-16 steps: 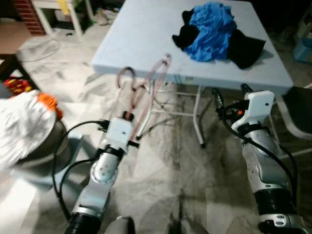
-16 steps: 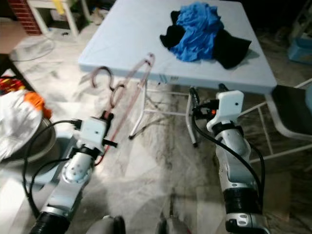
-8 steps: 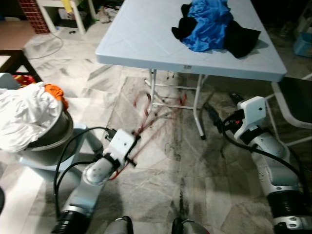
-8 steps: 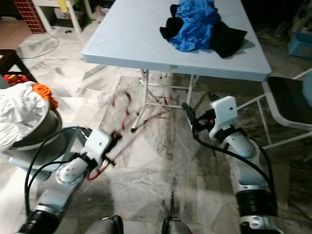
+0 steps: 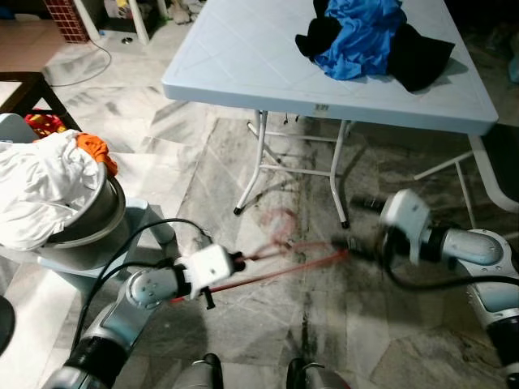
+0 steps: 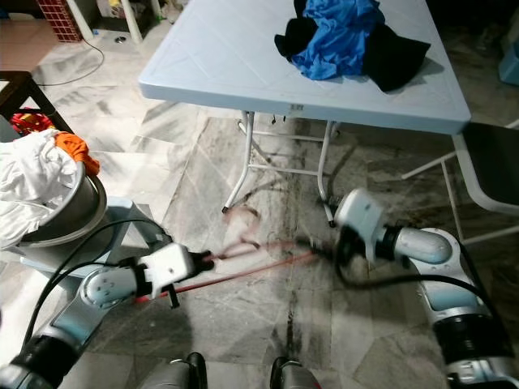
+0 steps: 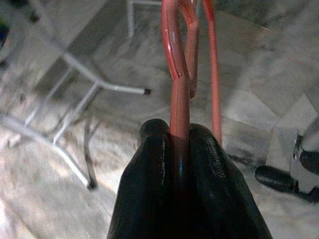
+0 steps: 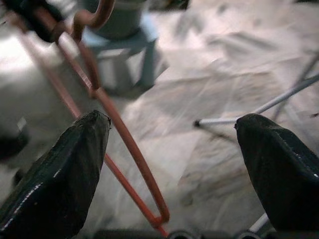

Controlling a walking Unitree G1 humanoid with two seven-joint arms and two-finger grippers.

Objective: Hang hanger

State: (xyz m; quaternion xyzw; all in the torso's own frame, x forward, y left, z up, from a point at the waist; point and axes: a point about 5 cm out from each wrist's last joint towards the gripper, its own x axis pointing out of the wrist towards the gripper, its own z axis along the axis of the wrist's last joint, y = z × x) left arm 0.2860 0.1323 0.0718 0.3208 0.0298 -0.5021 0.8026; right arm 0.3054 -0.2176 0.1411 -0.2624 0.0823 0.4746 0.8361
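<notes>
— Two grippers were well above the marble floor (image 5: 243,356), in front of the folding table (image 5: 243,57). Which one had the hanger?

— The left gripper (image 7: 180,149). In its wrist view the black fingers (image 7: 149,189) were pressed together on the red hanger (image 7: 175,79), the wire running out between them. From the head camera the hanger (image 5: 284,259) lay nearly level well above the floor, stretching from the left gripper (image 5: 237,261) toward the right one, its hook end blurred below the table's white legs.

— And the right gripper?

— The right gripper (image 8: 169,144) was spread wide. Its two fingers (image 8: 65,174) stood well apart, and the hanger's far corner (image 8: 134,154) sat in the gap between them, touching neither as far as the view showed. From the head camera that arm was blurred, its gripper (image 5: 345,241) right at the hanger's end.

— What else was around?

— A heap of blue and black clothes (image 5: 373,40) lay on the table's far side. To the robot's left stood a grey basket (image 5: 89,219) on a pale blue stool (image 5: 113,267), piled with white laundry (image 5: 40,186) and a bit of orange cloth (image 5: 96,148). A white-framed chair (image 5: 495,154) stood at the right edge.
</notes>
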